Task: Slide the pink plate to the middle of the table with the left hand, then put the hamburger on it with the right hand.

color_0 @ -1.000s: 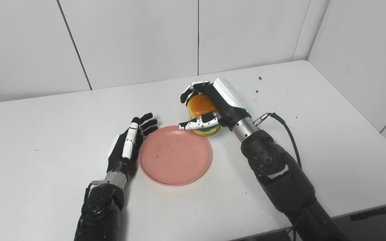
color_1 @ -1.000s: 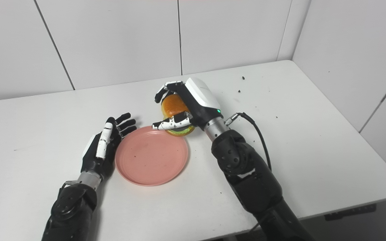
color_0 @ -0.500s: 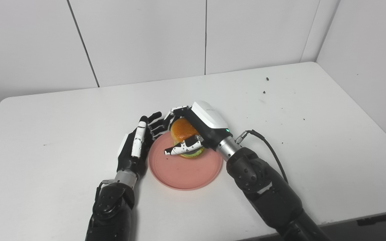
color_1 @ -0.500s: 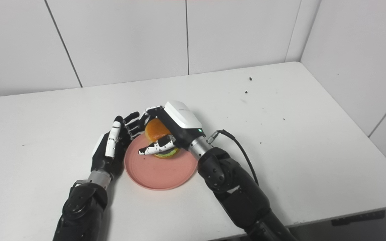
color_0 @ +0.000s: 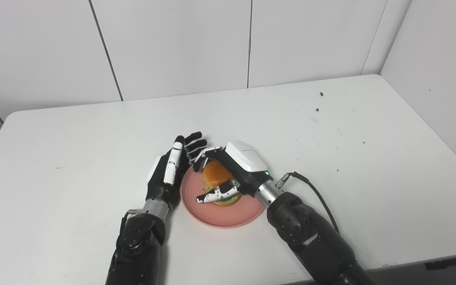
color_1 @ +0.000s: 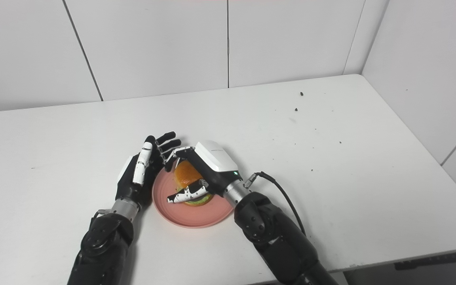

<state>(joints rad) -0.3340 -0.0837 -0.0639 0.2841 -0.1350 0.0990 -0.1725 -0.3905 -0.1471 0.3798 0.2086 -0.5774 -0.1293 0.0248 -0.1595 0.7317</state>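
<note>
I can read no brand, label or writing anywhere in my views. The counter (color_0: 331, 166) is the biggest thing: a smooth, matte white slab with rounded corners, dotted with small dark crumbs (color_0: 321, 94) far beyond my right fingers. Next is the plate (color_0: 216, 215), round, shallow, glossy pink plastic with a raised rim, lying flat between my two hands. My left hand (color_0: 167, 174), black with a white thumb, stands on edge just beside the plate's left rim, its fingers (color_0: 193, 141) straight, spread and holding nothing. My right hand (color_0: 232, 174), with a smooth white shell on its back, is over the plate, and its fingers (color_0: 216, 194) are wrapped around the burger (color_0: 216, 176). The burger has a rounded, shiny orange bun and a green layer at its base; it sits low on the plate inside those fingers, though I cannot tell whether it rests fully.
</note>
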